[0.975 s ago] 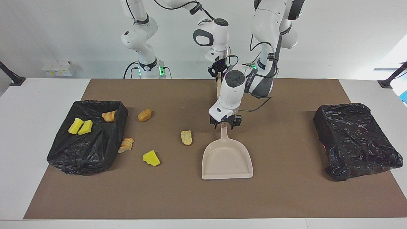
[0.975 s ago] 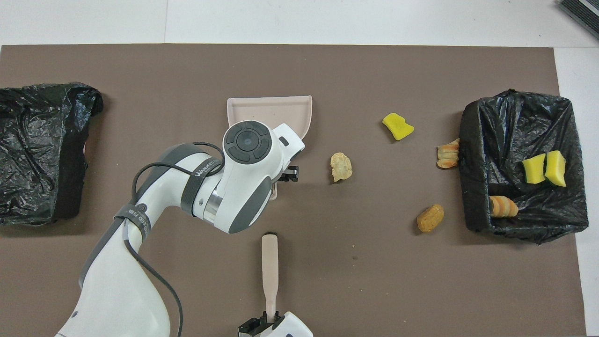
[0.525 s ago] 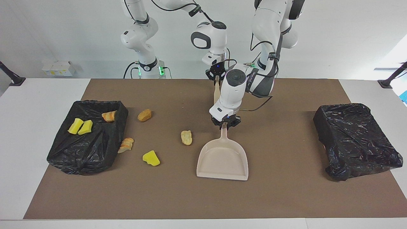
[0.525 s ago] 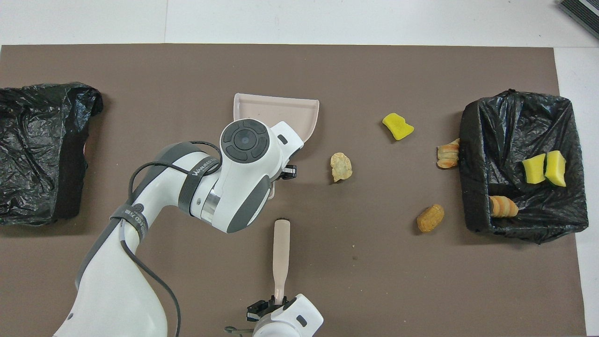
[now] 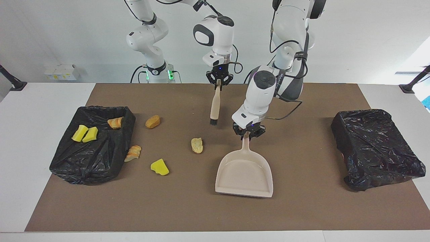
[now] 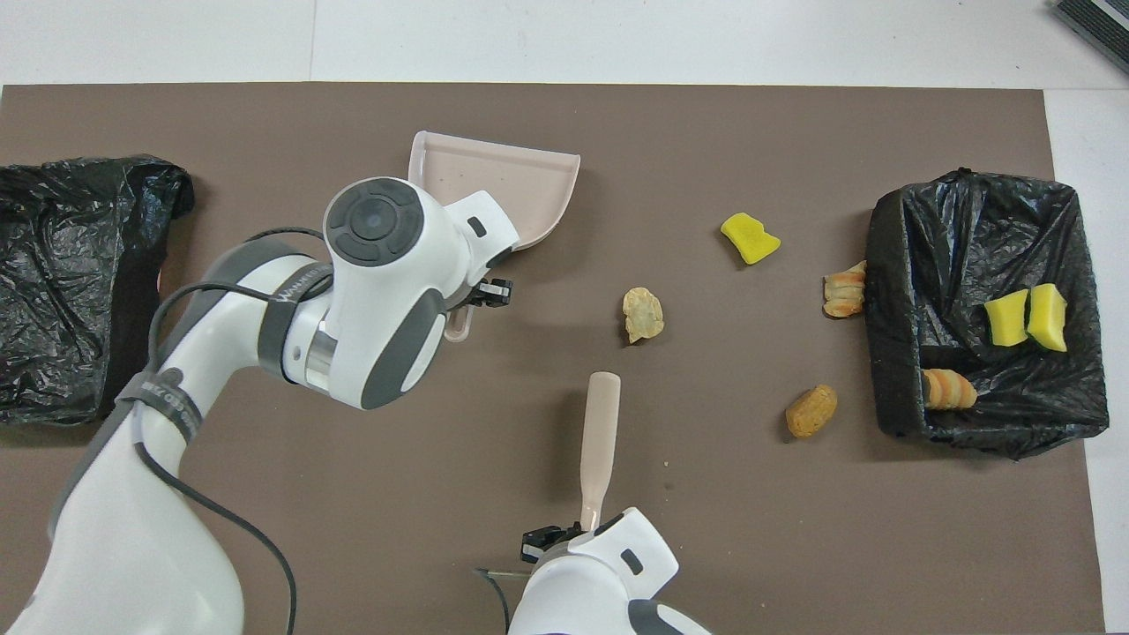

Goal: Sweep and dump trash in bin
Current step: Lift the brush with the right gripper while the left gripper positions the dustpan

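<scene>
While the right gripper (image 5: pixel 218 80) clamped the brush (image 5: pixel 214 104) handle over the mat (image 5: pixel 302 208), the left gripper (image 5: pixel 248 133) clasped the dustpan (image 5: pixel 245 173) handle. Four trash pieces (image 5: pixel 197 145) lay on the mat between dustpan and bin (image 5: pixel 90 158); three sat inside it.

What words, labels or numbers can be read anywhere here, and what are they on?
Upper grey strap on the left arm: white lettering, too blurred to read.
Lower grey strap on the same arm: lettering, too blurred to read.
White boxes by the wall: yellow labels, too small to read.
Dustpan, brush, black bins: no text visible.
</scene>
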Controlling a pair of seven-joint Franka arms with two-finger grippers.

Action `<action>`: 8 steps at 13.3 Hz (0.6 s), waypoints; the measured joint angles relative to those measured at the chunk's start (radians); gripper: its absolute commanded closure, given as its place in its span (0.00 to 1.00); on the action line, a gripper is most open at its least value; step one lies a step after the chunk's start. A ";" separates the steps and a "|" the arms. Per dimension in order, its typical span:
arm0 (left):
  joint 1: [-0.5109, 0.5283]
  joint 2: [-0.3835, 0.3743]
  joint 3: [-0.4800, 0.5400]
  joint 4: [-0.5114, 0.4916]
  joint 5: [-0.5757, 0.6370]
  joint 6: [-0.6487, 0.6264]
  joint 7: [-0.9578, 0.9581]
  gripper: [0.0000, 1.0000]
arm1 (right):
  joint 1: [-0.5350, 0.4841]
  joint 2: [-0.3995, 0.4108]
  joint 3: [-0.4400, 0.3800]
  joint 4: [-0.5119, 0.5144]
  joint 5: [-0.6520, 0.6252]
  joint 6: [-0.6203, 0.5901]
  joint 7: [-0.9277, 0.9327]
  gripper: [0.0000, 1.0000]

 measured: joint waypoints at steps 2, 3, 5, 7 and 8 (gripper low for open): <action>0.058 -0.025 0.002 0.005 0.000 -0.051 0.213 1.00 | -0.063 -0.009 -0.004 0.057 -0.001 -0.169 -0.013 1.00; 0.079 -0.036 0.002 0.005 0.000 -0.072 0.295 1.00 | -0.093 -0.009 -0.005 0.070 -0.007 -0.228 -0.017 1.00; 0.101 -0.053 0.002 0.005 0.017 -0.121 0.439 1.00 | -0.161 -0.006 -0.007 0.071 -0.046 -0.322 -0.031 1.00; 0.102 -0.067 -0.001 0.005 0.074 -0.163 0.554 1.00 | -0.229 -0.001 -0.009 0.069 -0.076 -0.407 -0.070 1.00; 0.101 -0.071 -0.005 0.005 0.089 -0.186 0.622 1.00 | -0.263 0.000 -0.009 0.067 -0.080 -0.450 -0.092 1.00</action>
